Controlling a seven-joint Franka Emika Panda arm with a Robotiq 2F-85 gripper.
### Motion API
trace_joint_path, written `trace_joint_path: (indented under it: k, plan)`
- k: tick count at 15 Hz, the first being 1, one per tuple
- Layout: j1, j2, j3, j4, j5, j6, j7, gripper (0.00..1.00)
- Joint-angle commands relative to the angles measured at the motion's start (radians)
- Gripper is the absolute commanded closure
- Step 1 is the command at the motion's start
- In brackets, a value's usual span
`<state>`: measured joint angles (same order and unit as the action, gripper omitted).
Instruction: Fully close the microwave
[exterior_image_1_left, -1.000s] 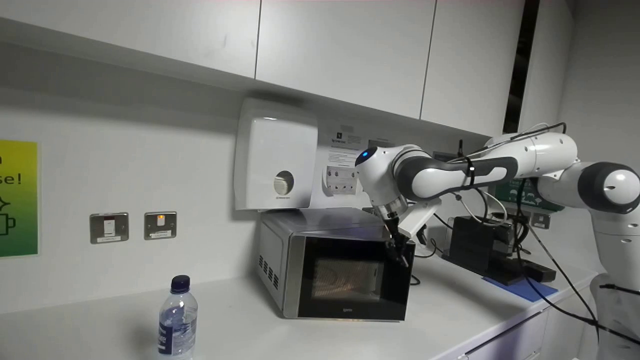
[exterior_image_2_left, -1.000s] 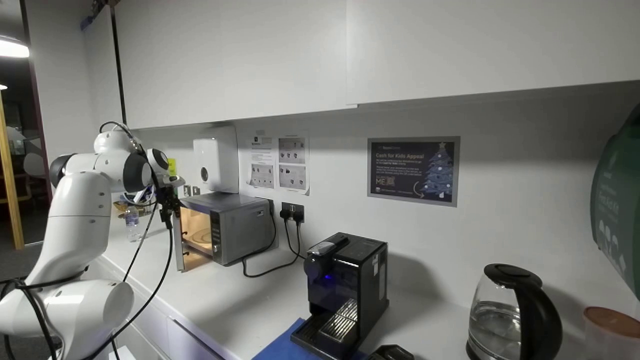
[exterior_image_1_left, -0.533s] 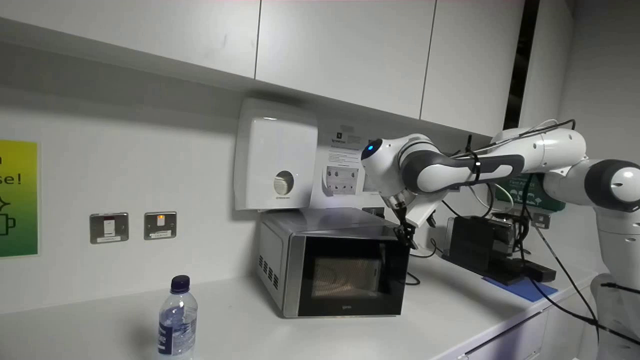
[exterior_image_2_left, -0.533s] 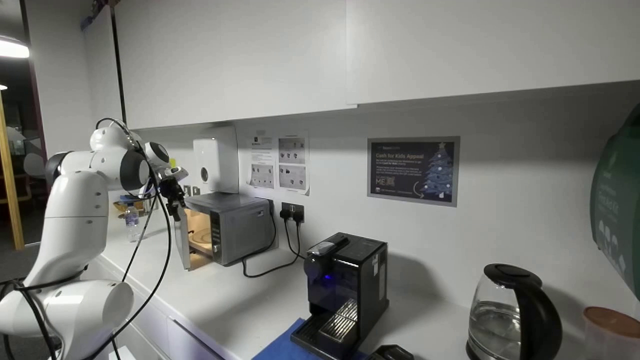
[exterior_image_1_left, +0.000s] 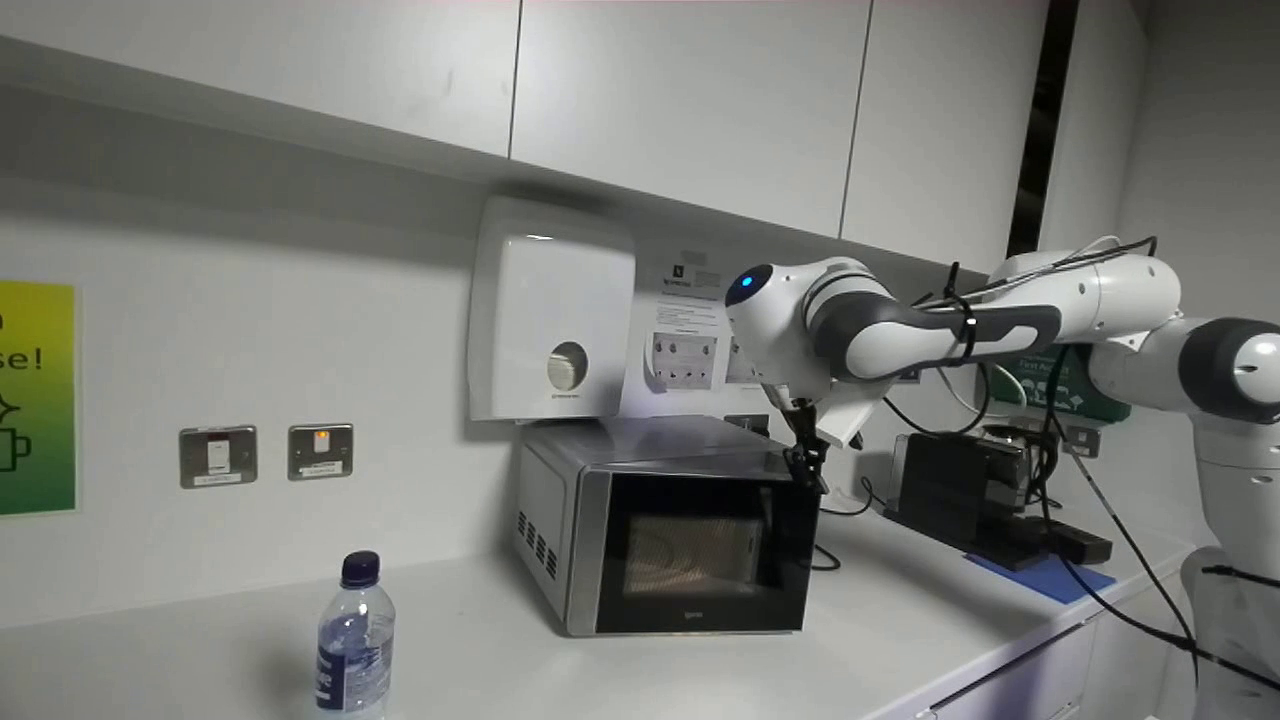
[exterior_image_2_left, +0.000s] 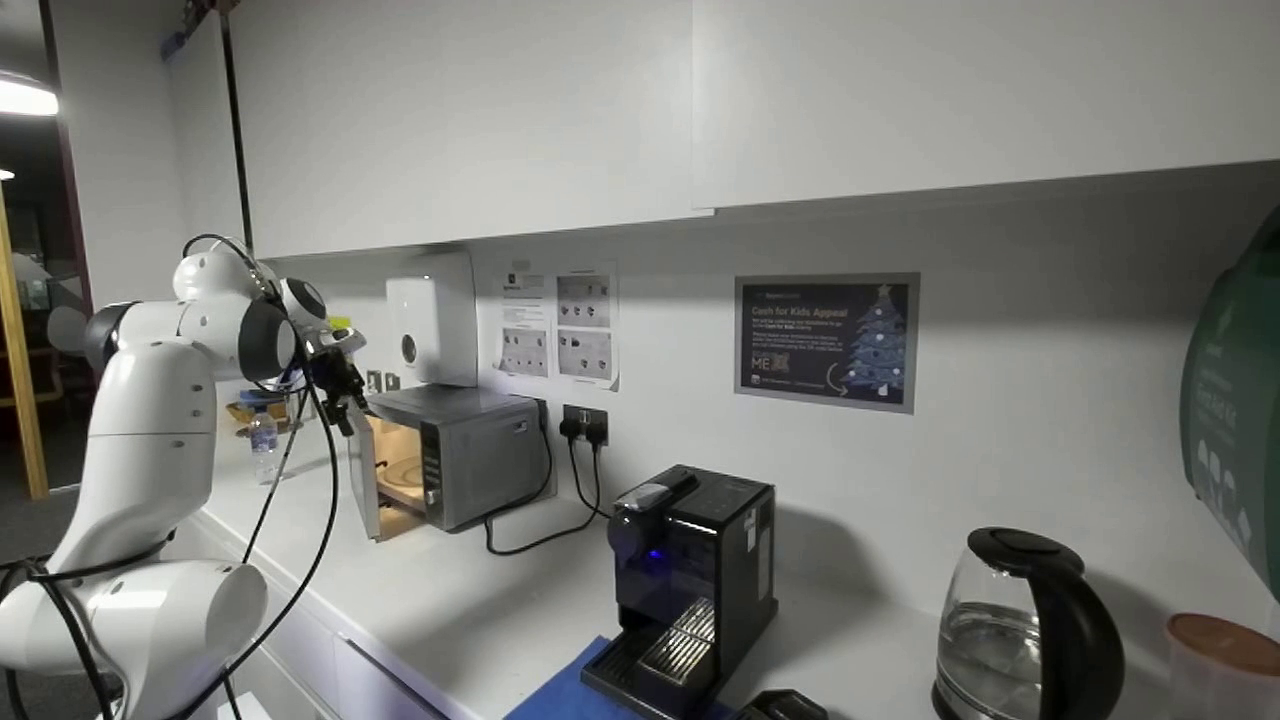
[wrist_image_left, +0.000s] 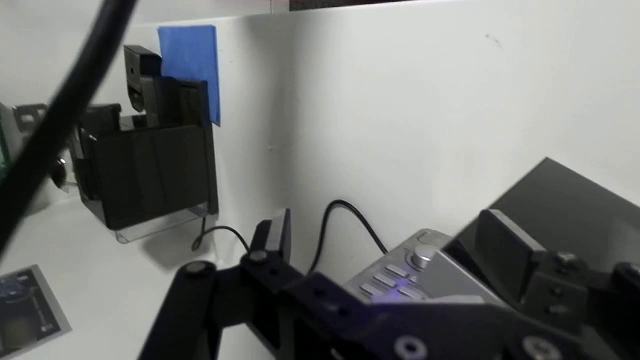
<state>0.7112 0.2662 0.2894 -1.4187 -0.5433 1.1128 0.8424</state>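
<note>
The microwave is a silver-grey box on the counter, lit inside; it also shows in an exterior view. Its dark glass door stands partly open, with a gap to the control panel. My gripper is open at the top free corner of the door, also seen in an exterior view. In the wrist view the gripper has its fingers wide apart, one before the dark door face and one beyond its edge. Nothing is held. Whether a finger touches the door I cannot tell.
A water bottle stands on the counter before the microwave's other side. A black coffee machine on a blue mat, a glass kettle and a power cable are on the counter. A white dispenser hangs above the microwave.
My gripper has moved up to the door's free corner. The door has swung slightly toward the microwave body. In the last half second the gripper has shifted only slightly.
</note>
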Motion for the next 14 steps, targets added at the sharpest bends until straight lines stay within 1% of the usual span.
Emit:
trace_joint_path:
  k: [1, 5, 9, 10, 14]
  plan:
    - [0.010, 0.008, 0.037, 0.078, 0.018, 0.063, -0.124, 0.00]
    - [0.049, 0.053, 0.056, 0.204, 0.044, 0.124, -0.242, 0.00]
    - [0.089, 0.118, 0.049, 0.302, 0.083, 0.246, -0.351, 0.00]
    - [0.073, 0.135, 0.078, 0.313, 0.086, 0.284, -0.374, 0.00]
    - [0.068, 0.210, 0.113, 0.345, 0.142, 0.433, -0.477, 0.00]
